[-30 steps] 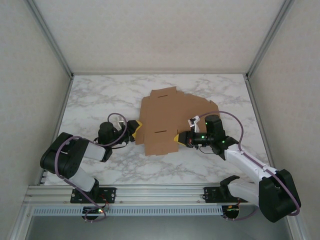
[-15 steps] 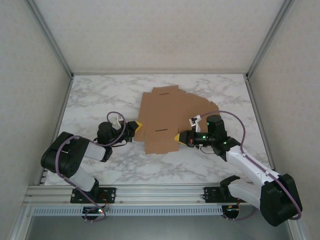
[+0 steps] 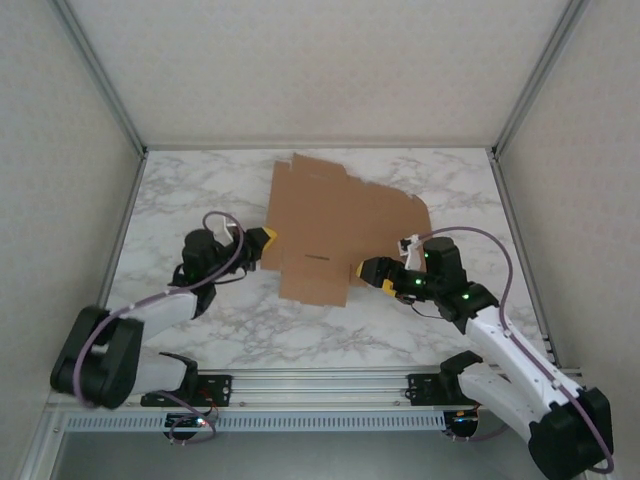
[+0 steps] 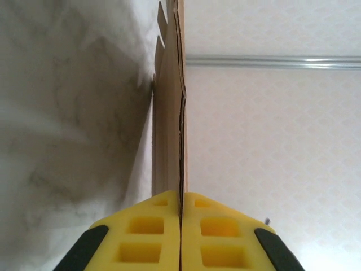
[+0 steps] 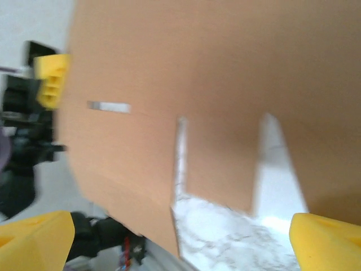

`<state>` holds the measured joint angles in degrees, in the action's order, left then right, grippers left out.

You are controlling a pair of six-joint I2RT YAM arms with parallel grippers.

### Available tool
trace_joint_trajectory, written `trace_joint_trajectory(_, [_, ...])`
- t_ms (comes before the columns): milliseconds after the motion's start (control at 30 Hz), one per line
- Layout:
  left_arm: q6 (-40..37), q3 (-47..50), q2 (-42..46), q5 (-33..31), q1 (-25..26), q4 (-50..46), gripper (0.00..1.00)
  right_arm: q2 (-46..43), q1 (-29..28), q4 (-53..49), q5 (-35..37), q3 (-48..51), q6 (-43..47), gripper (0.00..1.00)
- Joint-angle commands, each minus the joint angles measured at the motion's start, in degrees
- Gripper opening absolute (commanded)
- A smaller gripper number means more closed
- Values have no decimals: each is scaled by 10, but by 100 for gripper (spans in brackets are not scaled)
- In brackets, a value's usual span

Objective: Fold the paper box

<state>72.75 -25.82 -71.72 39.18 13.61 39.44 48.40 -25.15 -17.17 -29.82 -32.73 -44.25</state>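
The paper box (image 3: 335, 225) is a flat brown die-cut sheet in the middle of the marble table, its left side raised off the surface. My left gripper (image 3: 266, 240) is shut on the sheet's left edge. In the left wrist view the yellow fingers (image 4: 152, 231) pinch the paper box (image 4: 169, 124), seen edge-on. My right gripper (image 3: 370, 271) stands open just off the sheet's near right edge, holding nothing. In the right wrist view its yellow fingertips (image 5: 34, 237) are spread wide below the blurred paper box (image 5: 186, 68), with a narrow slot and two notches cut in it.
The marble table (image 3: 200, 190) is framed by aluminium posts (image 3: 100, 75) and pale walls. A metal rail (image 3: 320, 385) runs along the near edge with both arm bases. Bare marble (image 5: 225, 226) lies between my right fingers.
My left gripper closed on the sheet's left edge, then lifted it. My right gripper let go, opened wide and backed slightly right.
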Motion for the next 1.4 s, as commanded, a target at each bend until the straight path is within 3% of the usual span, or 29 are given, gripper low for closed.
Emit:
trace_joint_trajectory(0, [-161, -127, 88, -96, -21, -285, 0, -31, 2, -121, 123, -62, 52, 99])
trace_joint_trajectory(167, [-294, -356, 98, -250, -26, -579, 0, -26, 3, -205, 166, -135, 91, 99])
trace_joint_trajectory(300, [-395, -508, 82, -338, -23, -704, 0, -18, 2, -228, 170, -166, 112, 99])
trace_joint_trajectory(400, [-435, -585, 73, -377, -23, -752, 0, -8, 3, -233, 174, -176, 123, 99])
trace_joint_trajectory(533, [-462, -631, 40, -380, -6, -787, 0, 14, 2, -240, 178, -180, 130, 98])
trace_joint_trajectory(700, [-485, -650, -47, -416, 105, -809, 0, 18, 2, -236, 186, -169, 129, 98])
trace_joint_trajectory(767, [-495, -664, -101, -399, 151, -818, 0, 18, 2, -241, 195, -167, 130, 98])
trace_joint_trajectory(900, [-494, -687, -214, -392, 243, -811, 0, 26, 2, -280, 268, -174, 124, 98])
trace_joint_trajectory(967, [-474, -674, -255, -357, 269, -767, 0, 34, 3, -296, 299, -181, 123, 98])
trace_joint_trajectory(1133, [-395, -598, -322, -229, 284, -616, 0, 44, 7, -308, 349, -193, 113, 98])
trace_joint_trajectory(1233, [-353, -555, -350, -200, 293, -549, 0, 51, 17, -312, 369, -197, 99, 98])
trace_joint_trajectory(1367, [-296, -477, -355, -177, 297, -447, 0, 60, 64, -281, 311, -186, 76, 96])
